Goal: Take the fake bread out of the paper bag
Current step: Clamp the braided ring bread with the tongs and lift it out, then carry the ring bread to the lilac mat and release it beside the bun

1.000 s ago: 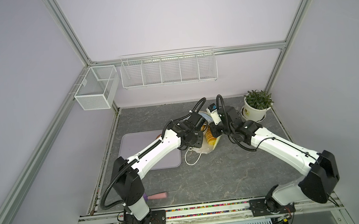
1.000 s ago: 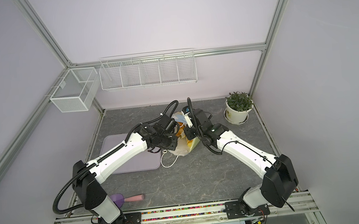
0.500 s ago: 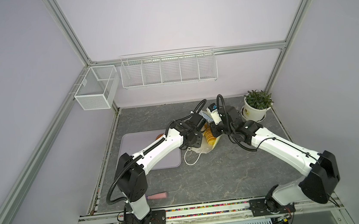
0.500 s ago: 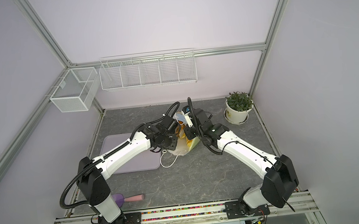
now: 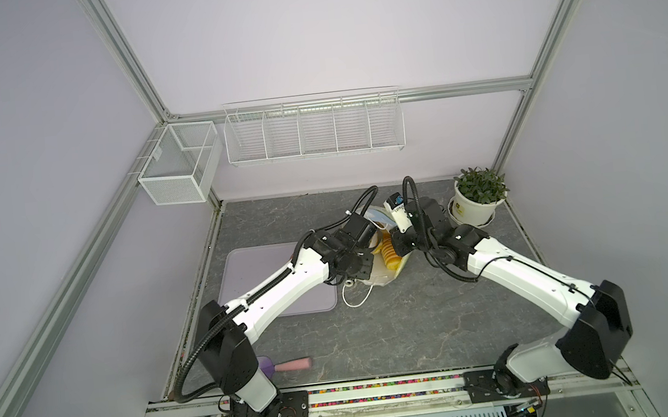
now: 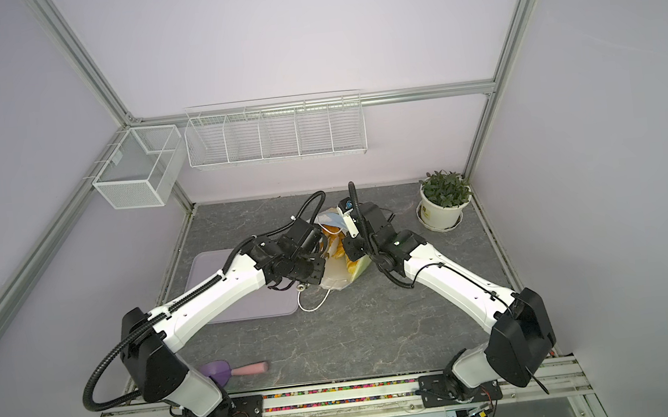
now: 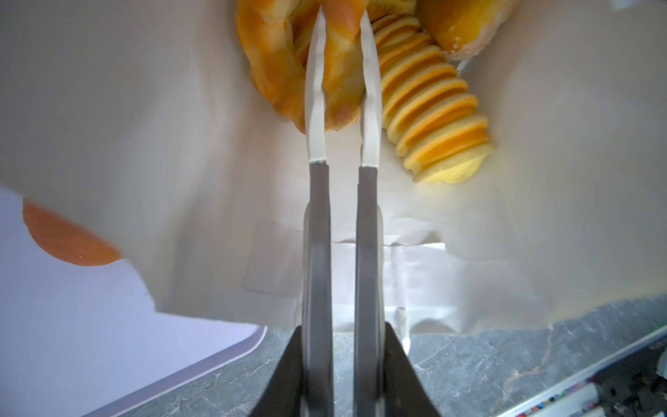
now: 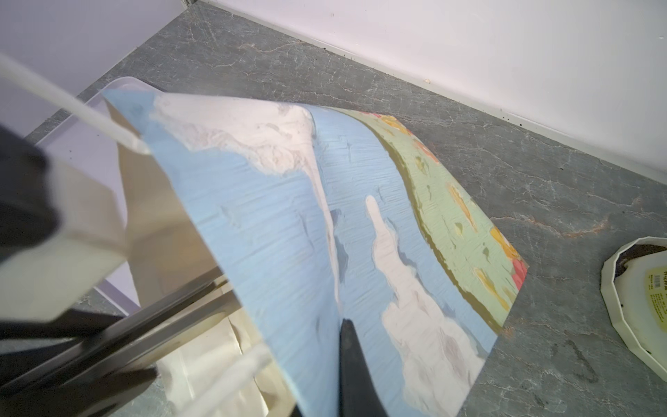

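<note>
Inside the paper bag [image 7: 144,144]: fake bread [image 7: 465,29] is seen, with a braided ring [image 7: 274,72] and a ridged loaf [image 7: 429,112].
Left gripper [image 7: 343,21]: fingers are clamped on the braided ring.
Right gripper [image 8: 344,325]: pinched shut on the bag's wall.
Bag: laid on the table [image 5: 378,339].

The left arm [image 5: 285,285] begins at the front edge of the desk [image 5: 378,339], near the left corner, and stretches low and forward toward the middle. The right arm [image 5: 519,279] begins near the front right corner and leans inward with a bent elbow, so the two wrists are close together. The left gripper [image 7: 342,14] points into the paper bag [image 7: 144,144], and its two thin fingers [image 7: 315,90] press the braided bread [image 7: 339,72] from both sides. The right gripper [image 8: 344,326] is closed on the wall of the bag, with one finger on the outside.
</note>
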Controlling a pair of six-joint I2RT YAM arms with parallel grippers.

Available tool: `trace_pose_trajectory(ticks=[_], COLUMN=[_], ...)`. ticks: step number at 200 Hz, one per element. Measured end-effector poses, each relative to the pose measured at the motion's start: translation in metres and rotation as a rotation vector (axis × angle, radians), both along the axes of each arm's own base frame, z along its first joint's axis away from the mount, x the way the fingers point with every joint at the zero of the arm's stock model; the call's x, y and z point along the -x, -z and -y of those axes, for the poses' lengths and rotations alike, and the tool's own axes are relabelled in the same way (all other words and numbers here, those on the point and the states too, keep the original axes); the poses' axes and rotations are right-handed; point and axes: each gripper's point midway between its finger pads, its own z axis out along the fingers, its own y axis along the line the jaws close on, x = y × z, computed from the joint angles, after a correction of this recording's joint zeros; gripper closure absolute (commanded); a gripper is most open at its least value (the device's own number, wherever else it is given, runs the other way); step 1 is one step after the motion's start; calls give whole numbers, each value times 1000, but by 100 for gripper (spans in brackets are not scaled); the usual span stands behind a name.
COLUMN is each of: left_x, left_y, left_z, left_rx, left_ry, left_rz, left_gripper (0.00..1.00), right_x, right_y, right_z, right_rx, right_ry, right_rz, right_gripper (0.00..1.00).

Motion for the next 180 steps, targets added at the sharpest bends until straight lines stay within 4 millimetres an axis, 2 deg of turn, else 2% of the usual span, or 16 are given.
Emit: trace_pose_trajectory(ticks=[43, 71, 102, 135, 157, 180], left_x=[35, 64, 93, 114, 121, 120], left_y=[-32, -55, -88, -112, -120, -118], left_z=[-3, -17, -45, -77, -103, -134], left_rx=[112, 212, 322, 387, 391, 352], left_ry=[71, 104, 103, 67, 7, -88], left_rz=[5, -8, 21, 55, 96, 117], left_gripper=[74, 75, 75, 75, 76, 75], right_x=[0, -1, -3, -5, -5, -6], right_y=[0, 0, -1, -3, -2, -2], right_z=[1, 1, 0, -1, 0, 1], right_rx=[6, 7, 7, 12, 18, 25], right_ry=[5, 7, 9, 15, 16, 17], right_rz=[1, 2, 3, 5, 4, 7], right_gripper=[93, 93, 93, 93, 93, 93])
